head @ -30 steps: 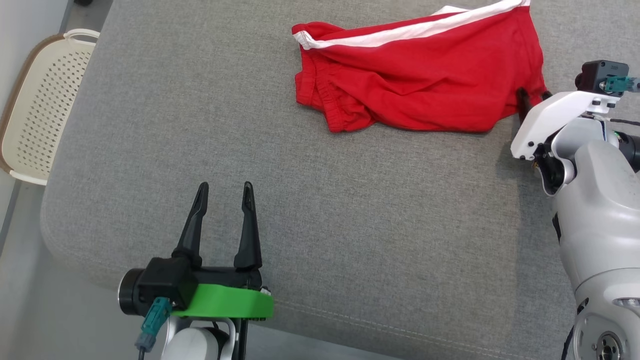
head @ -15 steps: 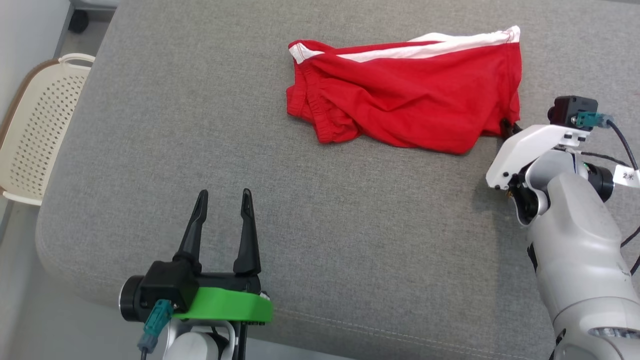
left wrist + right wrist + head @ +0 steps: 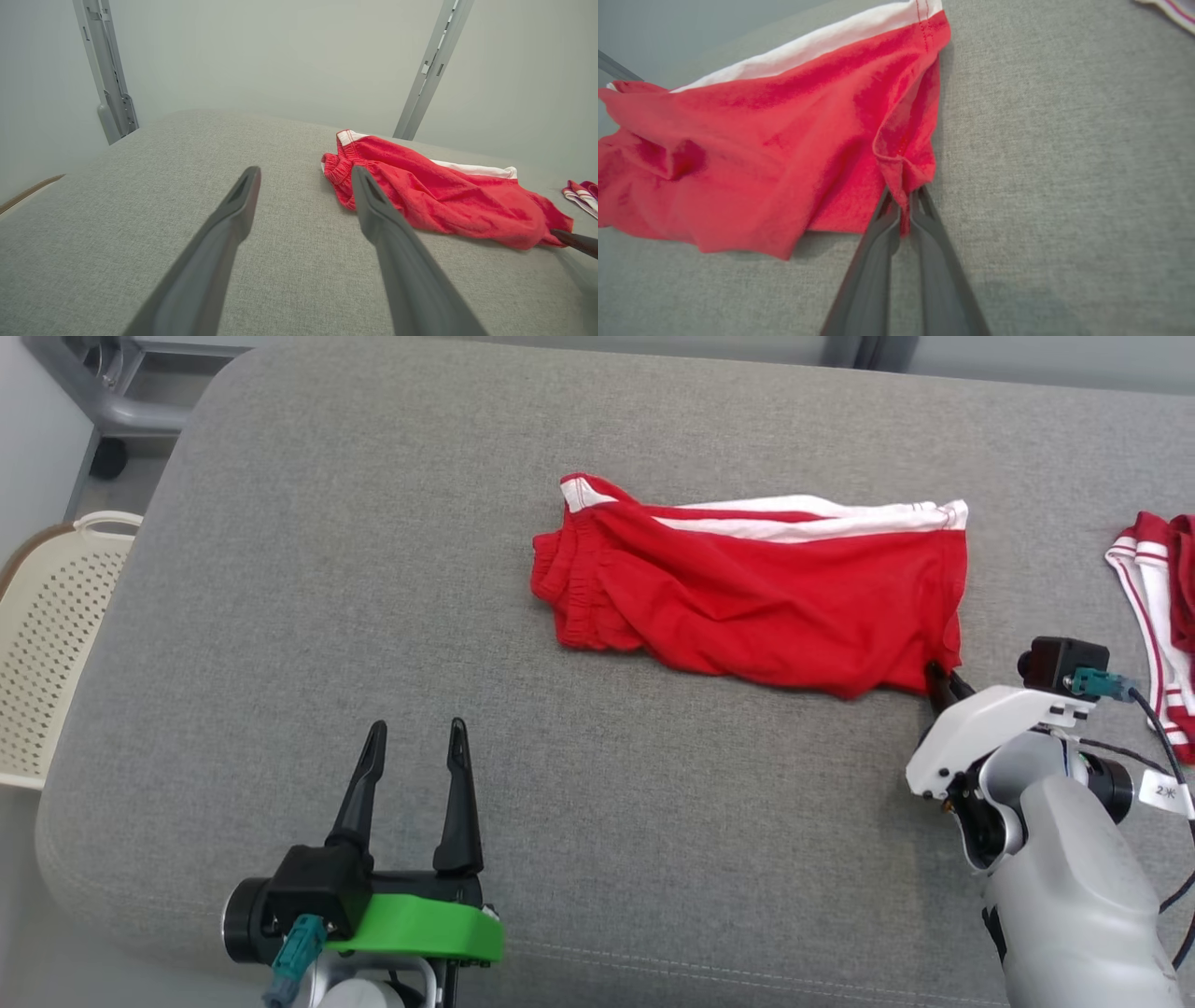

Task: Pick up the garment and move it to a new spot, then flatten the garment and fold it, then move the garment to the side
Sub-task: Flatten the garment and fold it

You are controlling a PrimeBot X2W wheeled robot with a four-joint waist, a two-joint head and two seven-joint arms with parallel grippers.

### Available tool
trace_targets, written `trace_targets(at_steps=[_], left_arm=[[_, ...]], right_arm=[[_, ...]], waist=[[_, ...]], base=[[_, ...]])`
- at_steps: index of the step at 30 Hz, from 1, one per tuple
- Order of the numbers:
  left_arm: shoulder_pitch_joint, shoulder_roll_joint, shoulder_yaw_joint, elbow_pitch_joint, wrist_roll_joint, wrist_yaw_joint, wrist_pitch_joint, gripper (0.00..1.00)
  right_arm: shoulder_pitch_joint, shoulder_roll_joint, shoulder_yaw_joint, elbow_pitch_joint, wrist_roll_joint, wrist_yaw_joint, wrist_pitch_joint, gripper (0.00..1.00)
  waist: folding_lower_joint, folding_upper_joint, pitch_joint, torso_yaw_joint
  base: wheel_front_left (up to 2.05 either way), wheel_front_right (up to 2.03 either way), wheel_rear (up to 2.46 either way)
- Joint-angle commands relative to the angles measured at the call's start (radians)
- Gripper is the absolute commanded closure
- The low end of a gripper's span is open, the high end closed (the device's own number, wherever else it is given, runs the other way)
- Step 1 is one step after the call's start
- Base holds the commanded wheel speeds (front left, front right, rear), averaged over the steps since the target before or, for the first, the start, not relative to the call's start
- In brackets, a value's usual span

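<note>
Your right gripper point(image 3: 903, 200) has its jaws closed on the near right corner of the red garment point(image 3: 747, 607), crumpled in the middle of the bench point(image 3: 373, 569), likely to tug it straight, while your left gripper point(image 3: 416, 728) hovers apart, jaws wide.

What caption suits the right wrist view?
Right hand shut on a corner of the red shorts lying on the grey cushion.

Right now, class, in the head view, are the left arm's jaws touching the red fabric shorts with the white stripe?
No: the left gripper holds its jaws open over grey fabric cushion, apart from the red shorts.
</note>
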State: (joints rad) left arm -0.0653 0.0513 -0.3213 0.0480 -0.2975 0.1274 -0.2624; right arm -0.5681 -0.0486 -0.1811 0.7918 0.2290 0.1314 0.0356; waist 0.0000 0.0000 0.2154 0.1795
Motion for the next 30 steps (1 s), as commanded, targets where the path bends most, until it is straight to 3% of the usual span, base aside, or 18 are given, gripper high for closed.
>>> trace_targets(at_steps=[1,15,17,30], left_arm=[[0.019,0.0,0.006,0.005,0.008,-0.003,-0.002,0.0],[0.044,0.0,0.021,0.034,0.025,-0.012,-0.002,0.0],[0.049,0.0,0.024,0.041,0.028,-0.014,-0.002,0.0],[0.104,0.031,0.064,0.092,0.026,0.001,-0.002,0.0]], right_arm=[[0.038,-0.004,0.004,-0.029,0.01,-0.002,0.007,1.0],[0.217,-0.004,0.013,-0.211,0.027,-0.002,0.068,1.0],[0.233,-0.004,0.009,-0.22,0.025,-0.002,0.074,0.0],[0.361,-0.004,0.037,-0.325,0.082,-0.001,0.014,0.0]], waist=[[0.0,0.0,-0.017,-0.018],[0.0,0.0,-0.068,-0.059],[0.0,0.0,-0.078,-0.062],[0.0,0.0,-0.18,-0.089]], base=[[0.0,0.0,0.0],[0.0,0.0,0.0],[0.0,0.0,0.0],[0.0,0.0,0.0]])
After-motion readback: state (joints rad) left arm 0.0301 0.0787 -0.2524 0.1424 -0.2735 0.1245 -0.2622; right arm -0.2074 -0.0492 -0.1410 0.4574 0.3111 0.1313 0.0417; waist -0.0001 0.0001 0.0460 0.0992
